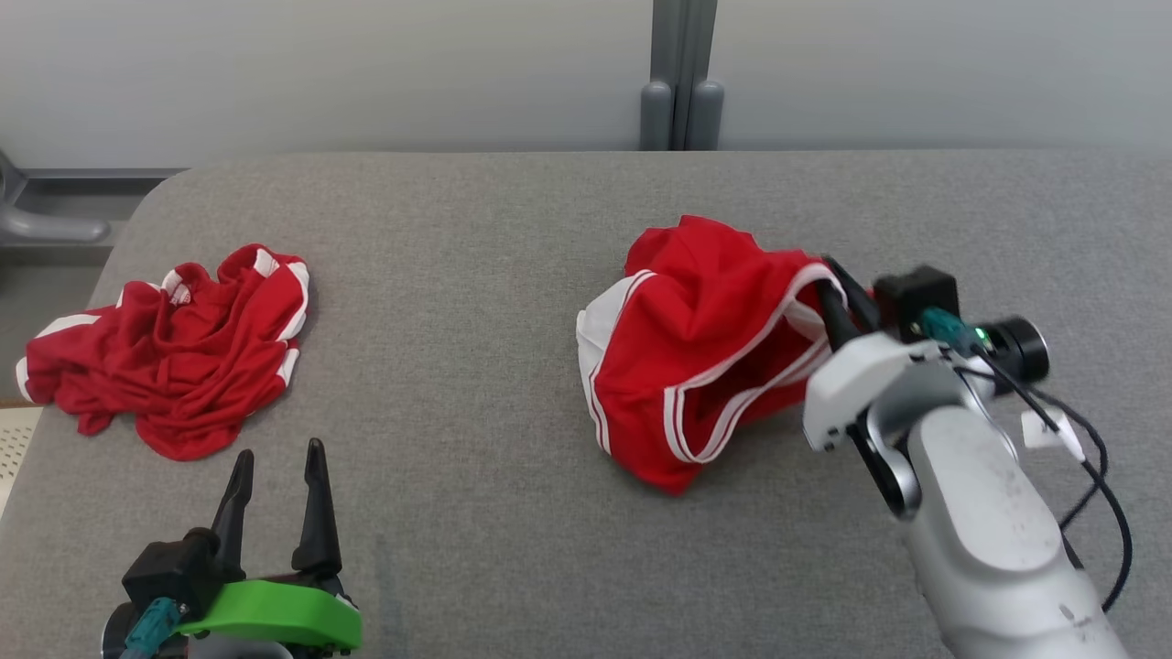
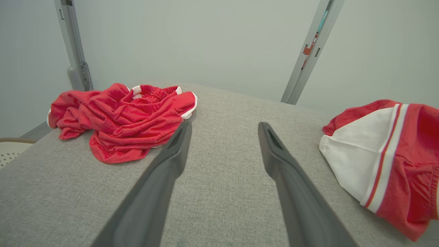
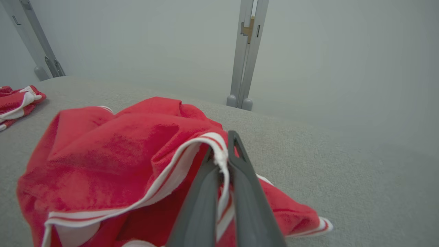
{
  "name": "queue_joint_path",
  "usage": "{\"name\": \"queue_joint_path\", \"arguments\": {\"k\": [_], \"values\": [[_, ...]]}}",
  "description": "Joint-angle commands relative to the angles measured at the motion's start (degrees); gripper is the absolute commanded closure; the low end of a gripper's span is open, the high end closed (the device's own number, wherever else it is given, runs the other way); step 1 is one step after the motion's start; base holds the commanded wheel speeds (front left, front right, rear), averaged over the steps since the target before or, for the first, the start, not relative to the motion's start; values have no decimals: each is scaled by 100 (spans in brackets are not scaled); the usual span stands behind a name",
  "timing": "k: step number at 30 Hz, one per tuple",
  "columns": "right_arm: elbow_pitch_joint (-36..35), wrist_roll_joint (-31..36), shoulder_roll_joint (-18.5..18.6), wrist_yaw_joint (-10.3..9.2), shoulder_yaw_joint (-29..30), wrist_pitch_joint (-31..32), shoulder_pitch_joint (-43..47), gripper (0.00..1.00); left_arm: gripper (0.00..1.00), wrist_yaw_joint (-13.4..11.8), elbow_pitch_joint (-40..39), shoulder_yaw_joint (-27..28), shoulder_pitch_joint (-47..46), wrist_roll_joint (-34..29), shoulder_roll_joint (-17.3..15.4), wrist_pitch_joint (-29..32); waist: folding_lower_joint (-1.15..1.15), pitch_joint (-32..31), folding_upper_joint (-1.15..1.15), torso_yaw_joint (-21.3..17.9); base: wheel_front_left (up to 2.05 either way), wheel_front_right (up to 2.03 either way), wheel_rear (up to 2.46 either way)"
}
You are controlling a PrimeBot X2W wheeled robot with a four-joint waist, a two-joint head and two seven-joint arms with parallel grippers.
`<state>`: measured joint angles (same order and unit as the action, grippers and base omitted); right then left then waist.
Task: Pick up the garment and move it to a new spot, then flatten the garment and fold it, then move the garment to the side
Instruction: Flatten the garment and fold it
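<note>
The red garment [image 1: 696,348] is lying crumpled right of centre on the grey tabletop [image 1: 476,275], the right gripper [image 1: 836,282] clamping its white-striped hem [image 3: 192,148], while bare tabletop is separating it from a second red garment [image 1: 174,357] by the left edge, where the left gripper [image 1: 279,455] is hovering spread open.

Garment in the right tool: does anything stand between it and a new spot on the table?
Nothing visible does. The right tool is shut on the garment's striped hem, and the gray table lies bare toward the middle. A second red garment sits far left.
</note>
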<state>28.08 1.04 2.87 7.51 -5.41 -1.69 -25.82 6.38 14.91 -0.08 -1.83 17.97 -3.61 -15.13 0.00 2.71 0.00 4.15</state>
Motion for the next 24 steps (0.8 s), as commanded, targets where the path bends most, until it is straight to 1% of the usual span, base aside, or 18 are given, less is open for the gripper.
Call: {"name": "queue_joint_path", "arguments": {"k": [1, 4, 8, 9, 12, 14, 17, 19, 20, 22, 24], "values": [[-61, 2, 4, -5, -185, -81, -324, 100, 0, 20, -20, 17, -42, -38, 3, -3, 0, -13, 0, 19, 0, 0, 0], [-48, -124, 4, -5, -739, -136, -990, 100, 0, 26, -57, 27, -63, -56, 10, -2, 0, 6, 0, 54, 0, 0, 0], [62, -609, 11, -5, -1469, -256, -1974, 100, 0, 39, -101, -10, -140, -79, 23, -2, 0, 125, 0, 145, 0, 0, 0], [100, -846, 9, -6, -1610, -321, -2207, 100, 0, 44, -112, -28, -176, -81, 27, -2, 0, 166, 0, 179, 0, 0, 0], [272, -1210, 10, -6, -1961, -556, -3046, 100, 0, 52, -150, -71, -243, -63, 37, -2, 0, 321, 0, 312, 0, 0, 0], [406, -1323, 6, -6, -2175, -781, -3599, 100, 0, 59, -171, -78, -317, -44, 44, -2, 0, 419, 0, 397, 0, 0, 0], [645, -1407, 8, -6, -2336, -1056, -4241, 100, 0, 59, -162, -81, -418, -30, 52, -2, 0, 516, 0, 513, 0, 0, 0], [767, -1439, 13, -6, -2337, -1198, -4611, 100, 0, 64, -170, -92, -452, -28, 57, -2, 0, 573, 0, 573, 0, 0, 0], [813, -1444, 11, -6, -2290, -1245, -4741, 100, 0, 68, -179, -93, -467, -27, 59, -2, 0, 593, 0, 590, 0, 0, 0], [952, -1485, 47, -6, -2010, -1314, -4949, 100, 0, 70, -203, -91, -493, -35, 63, -2, 0, 658, 0, 624, 0, 0, 0], [1035, -1523, 83, -6, -1823, -1343, -4997, 100, 0, 77, -230, -75, -506, -34, 66, -3, 0, 711, 0, 627, 0, 0, 0]]}}
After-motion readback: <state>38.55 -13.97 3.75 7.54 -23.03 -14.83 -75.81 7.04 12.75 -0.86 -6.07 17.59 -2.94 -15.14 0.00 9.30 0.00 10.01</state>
